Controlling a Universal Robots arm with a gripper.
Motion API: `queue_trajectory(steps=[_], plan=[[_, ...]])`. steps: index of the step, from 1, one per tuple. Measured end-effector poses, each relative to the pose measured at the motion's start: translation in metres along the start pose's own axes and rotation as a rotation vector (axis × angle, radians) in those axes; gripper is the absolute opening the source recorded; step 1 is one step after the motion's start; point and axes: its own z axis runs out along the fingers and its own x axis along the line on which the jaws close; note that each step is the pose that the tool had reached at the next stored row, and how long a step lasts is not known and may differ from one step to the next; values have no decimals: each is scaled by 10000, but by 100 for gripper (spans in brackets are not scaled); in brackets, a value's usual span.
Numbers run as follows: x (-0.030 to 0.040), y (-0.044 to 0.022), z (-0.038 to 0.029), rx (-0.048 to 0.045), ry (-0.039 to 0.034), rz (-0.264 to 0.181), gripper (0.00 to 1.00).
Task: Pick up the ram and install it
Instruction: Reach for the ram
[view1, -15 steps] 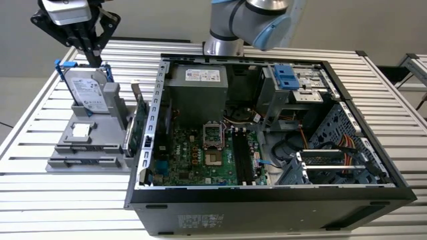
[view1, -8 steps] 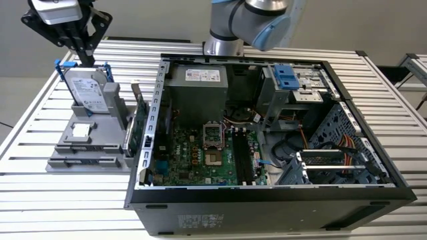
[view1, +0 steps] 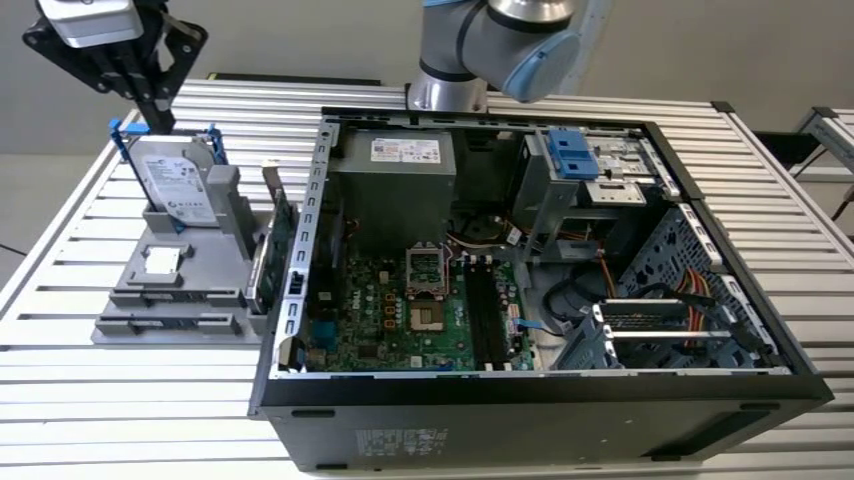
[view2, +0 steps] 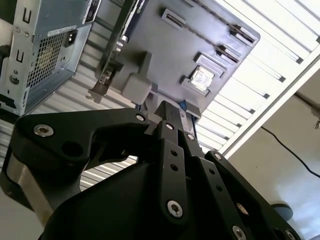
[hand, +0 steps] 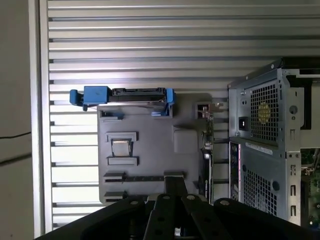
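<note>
The fingers (view1: 150, 100) are closed together and hold nothing, above the hard drive (view1: 180, 180). The ram (hand: 145, 177) sits nearer, in a slot of the grey holder (view1: 207, 275), well apart.

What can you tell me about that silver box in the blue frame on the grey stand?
It is a hard drive: a flat silver metal slab with a white label, held in a blue plastic frame. It stands upright on edge, slotted into the grey holder on the slatted table, beside the open computer case.

Grey holder (hand: 150, 120) beside computer case (hand: 265, 115)
</note>
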Motion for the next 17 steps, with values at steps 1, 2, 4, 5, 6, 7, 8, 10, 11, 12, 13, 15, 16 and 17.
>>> queue_trajectory(steps=[1,2,4,5,6,7,8,10,11,12,13,15,16,17], plan=[[16,0,0,-1,-1,-8,0],[33,-1,-1,-1,1,-16,0],[65,-1,-1,-1,1,-32,0],[81,-2,-2,-1,2,-40,0],[95,-2,-2,-1,2,-47,0],[111,-2,-2,-1,3,-55,0],[126,-2,-2,-2,2,-63,0],[154,-3,-3,-2,4,-81,0],[168,-3,-3,-3,3,-90,0],[181,-3,-4,-2,5,-98,0],[193,-3,-4,-3,5,-108,0],[214,-2,-4,-3,6,-124,0],[219,-3,-4,-3,6,-134,0],[220,-3,-4,-4,6,-139,0]])
